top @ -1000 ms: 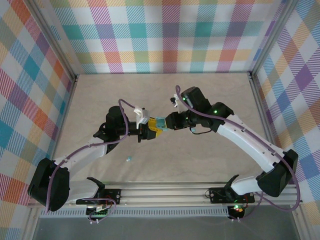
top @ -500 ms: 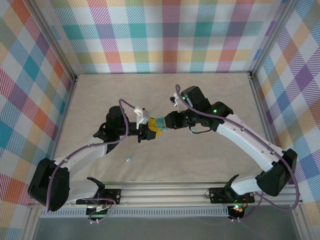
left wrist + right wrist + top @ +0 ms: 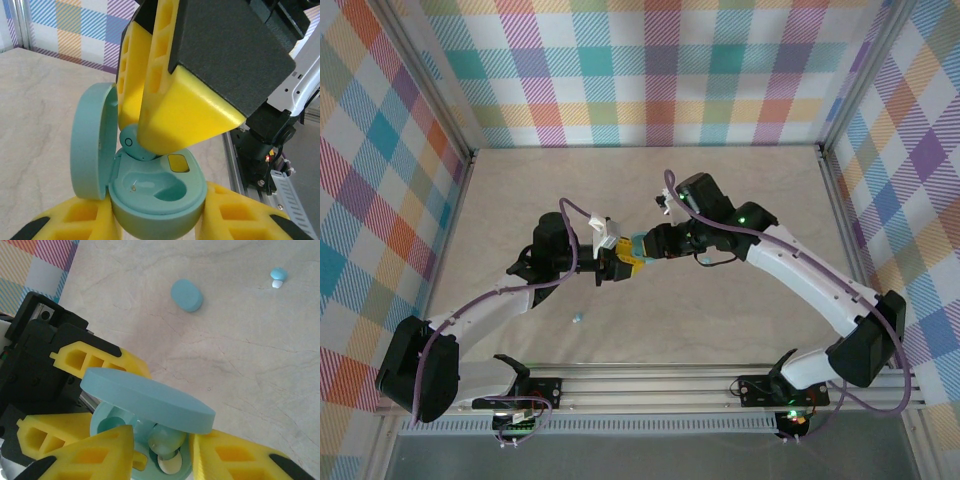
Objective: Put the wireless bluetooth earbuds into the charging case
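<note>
Seating step: left gripper (image 3: 157,217) clamps the open charging case (image 3: 160,192), lower centre; right gripper (image 3: 162,452), jaws slightly parted, straddles an earbud (image 3: 166,439) resting in its socket. Next, probably: close the right jaws.

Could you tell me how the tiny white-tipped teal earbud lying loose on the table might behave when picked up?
The tiny pale teal plastic earbud looks rounded and smooth, so it would probably roll if nudged. Far smaller than the yellow fingers, it could easily slip from a pinch.
</note>
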`<act>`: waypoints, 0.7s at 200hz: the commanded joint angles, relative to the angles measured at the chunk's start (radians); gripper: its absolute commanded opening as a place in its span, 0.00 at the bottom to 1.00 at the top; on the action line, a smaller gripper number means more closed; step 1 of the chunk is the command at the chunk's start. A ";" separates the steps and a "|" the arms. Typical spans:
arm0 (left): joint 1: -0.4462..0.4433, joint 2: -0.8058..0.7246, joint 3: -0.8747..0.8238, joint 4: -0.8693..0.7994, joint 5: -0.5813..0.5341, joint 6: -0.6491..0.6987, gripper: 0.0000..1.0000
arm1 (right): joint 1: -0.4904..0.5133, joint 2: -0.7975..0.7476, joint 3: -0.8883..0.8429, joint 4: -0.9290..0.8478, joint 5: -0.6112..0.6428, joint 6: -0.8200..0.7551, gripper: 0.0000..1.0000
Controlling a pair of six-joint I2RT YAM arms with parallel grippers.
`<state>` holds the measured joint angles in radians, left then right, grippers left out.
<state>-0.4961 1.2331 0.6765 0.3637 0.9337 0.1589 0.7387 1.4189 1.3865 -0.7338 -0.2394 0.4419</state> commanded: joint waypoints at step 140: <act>-0.014 -0.015 0.032 -0.023 0.048 0.060 0.15 | -0.011 -0.069 -0.066 0.123 -0.004 0.026 0.14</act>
<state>-0.4961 1.2331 0.6785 0.3340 0.9318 0.1989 0.7387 1.3956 1.3403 -0.6945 -0.2367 0.4610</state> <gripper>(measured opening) 0.333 0.152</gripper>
